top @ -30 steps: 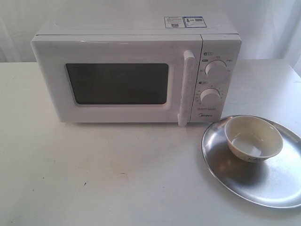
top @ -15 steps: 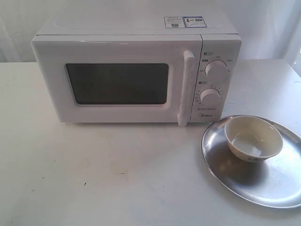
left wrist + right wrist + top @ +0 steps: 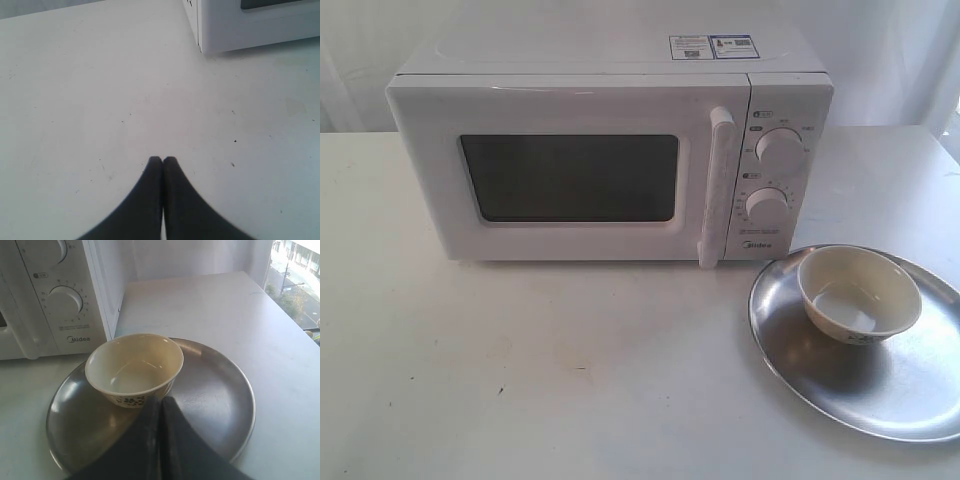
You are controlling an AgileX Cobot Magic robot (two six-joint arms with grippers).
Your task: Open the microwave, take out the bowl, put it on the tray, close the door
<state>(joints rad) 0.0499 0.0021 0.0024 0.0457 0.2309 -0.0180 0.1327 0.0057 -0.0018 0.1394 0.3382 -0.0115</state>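
Observation:
The white microwave stands at the back of the table with its door shut and the bar handle upright. To its right the cream bowl sits upright on the silver tray. Neither arm shows in the exterior view. My right gripper is shut and empty, held back in front of the tray, well short of the bowl. My left gripper is shut and empty above bare table, away from the microwave's corner.
The white table spreads in front of the microwave. Its right edge runs close past the tray, with a window behind. A white curtain hangs at the back.

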